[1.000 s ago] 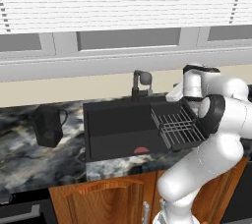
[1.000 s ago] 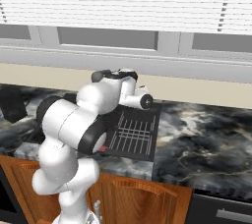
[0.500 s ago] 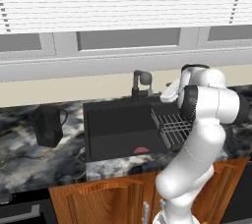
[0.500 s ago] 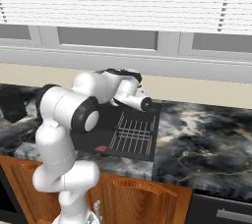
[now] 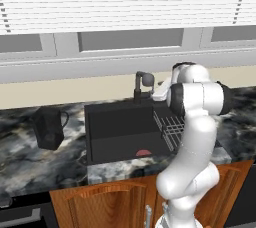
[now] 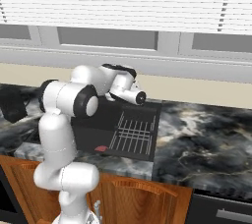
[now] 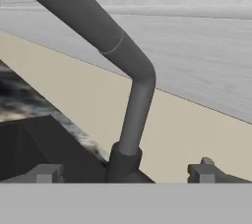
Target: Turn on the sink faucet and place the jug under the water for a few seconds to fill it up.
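With your pincer (image 7: 125, 173) spread wide and the sink faucet (image 7: 129, 90) standing just ahead between its tips, expect a stiff, smooth metal post, so close on the base collar or lever rather than the slippery spout.

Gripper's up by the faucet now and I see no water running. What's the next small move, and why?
Probably ease the open gripper forward onto the short dark grey faucet and work it on. In the hand view its post stands between the two spread fingertips. No stream falls into the black rectangular sink, and the small black boxy jug sits on the marbled counter to the sink's left.
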